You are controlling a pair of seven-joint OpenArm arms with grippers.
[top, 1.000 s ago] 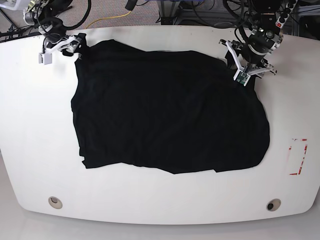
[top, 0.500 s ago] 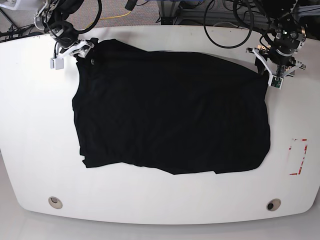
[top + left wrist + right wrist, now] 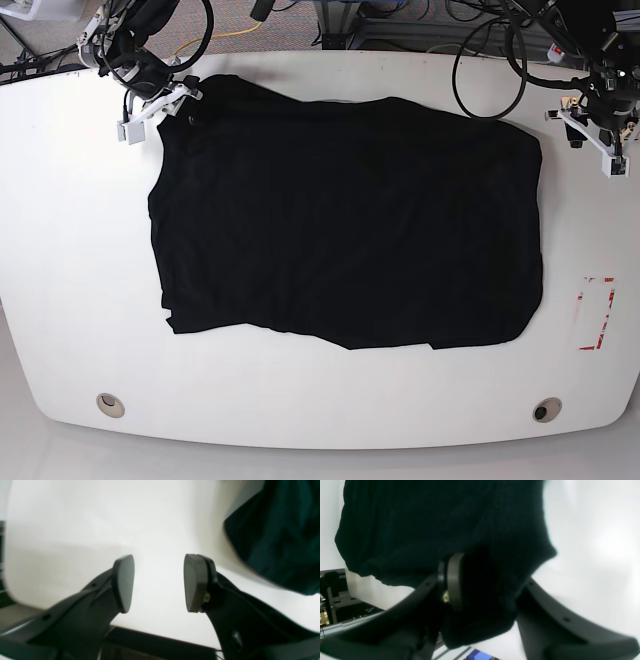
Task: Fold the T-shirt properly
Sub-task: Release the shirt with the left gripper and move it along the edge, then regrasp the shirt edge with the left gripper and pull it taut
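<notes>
The black T-shirt [image 3: 340, 220] lies spread flat over the middle of the white table [image 3: 60, 250]. At its far left corner, my right gripper [image 3: 175, 100] is part open around a bunch of the cloth. In the right wrist view the T-shirt [image 3: 432, 517] fills the gap between the jaws of the right gripper [image 3: 486, 585]. One pad [image 3: 455, 580] shows there and the other is covered. My left gripper [image 3: 598, 135] hangs off the shirt's far right corner, apart from it. In its own view the left gripper [image 3: 158, 582] is open over bare table, with the T-shirt [image 3: 275, 535] at the upper right.
A red-and-white marking [image 3: 597, 312] sits near the table's right edge. Two round holes [image 3: 110, 404] [image 3: 546, 409] lie near the front edge. Cables and stands crowd the space behind the table's far edge.
My left gripper has moved right, off the shirt's far right corner, which now lies flat. My right gripper has shifted onto the far left corner and partly closed around the cloth.
</notes>
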